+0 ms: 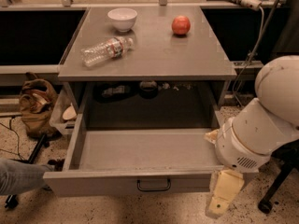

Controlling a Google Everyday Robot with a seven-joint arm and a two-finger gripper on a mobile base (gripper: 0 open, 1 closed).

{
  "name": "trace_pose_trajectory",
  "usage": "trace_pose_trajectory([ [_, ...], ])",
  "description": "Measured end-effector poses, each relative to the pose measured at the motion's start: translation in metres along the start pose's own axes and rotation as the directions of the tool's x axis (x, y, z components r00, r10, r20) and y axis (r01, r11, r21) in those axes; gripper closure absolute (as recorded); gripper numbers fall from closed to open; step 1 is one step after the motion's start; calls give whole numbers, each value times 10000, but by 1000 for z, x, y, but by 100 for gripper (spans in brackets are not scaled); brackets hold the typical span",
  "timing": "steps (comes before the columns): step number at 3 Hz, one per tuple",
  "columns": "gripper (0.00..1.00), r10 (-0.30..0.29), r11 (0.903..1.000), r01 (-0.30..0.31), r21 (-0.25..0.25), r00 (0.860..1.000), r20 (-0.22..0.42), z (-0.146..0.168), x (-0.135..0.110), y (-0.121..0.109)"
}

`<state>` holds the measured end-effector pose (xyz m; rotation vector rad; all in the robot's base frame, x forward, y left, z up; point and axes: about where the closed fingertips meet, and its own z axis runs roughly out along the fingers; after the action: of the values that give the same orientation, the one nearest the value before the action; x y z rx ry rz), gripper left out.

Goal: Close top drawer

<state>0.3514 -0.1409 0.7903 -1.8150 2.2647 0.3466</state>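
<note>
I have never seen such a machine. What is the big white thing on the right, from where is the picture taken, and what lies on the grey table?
The big white rounded shape on the right is the robot's arm. The cream-coloured piece hanging below it is its claw, the part that grasps. It hangs by the right front corner of the top drawer and seems to hold nothing.

There is only one view. It looks down at the table from the front; where the camera sits is not known.

On the table are a white bowl, a red apple and a plastic bottle lying on its side.

The top drawer is pulled far out, with a small dark handle at the middle of its front. The job is to push it shut, which is not yet done.
</note>
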Motion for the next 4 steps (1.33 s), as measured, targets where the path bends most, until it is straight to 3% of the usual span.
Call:
trace_pose_trajectory([
  [1, 0, 0, 10000, 0, 0, 10000, 0, 0, 0, 0],
  [2, 0, 234, 9994, -230, -244, 9996, 167, 21, 8, 16],
  [4, 0, 457, 9928, -433, -1117, 9988, 196, 76, 23, 57],
])
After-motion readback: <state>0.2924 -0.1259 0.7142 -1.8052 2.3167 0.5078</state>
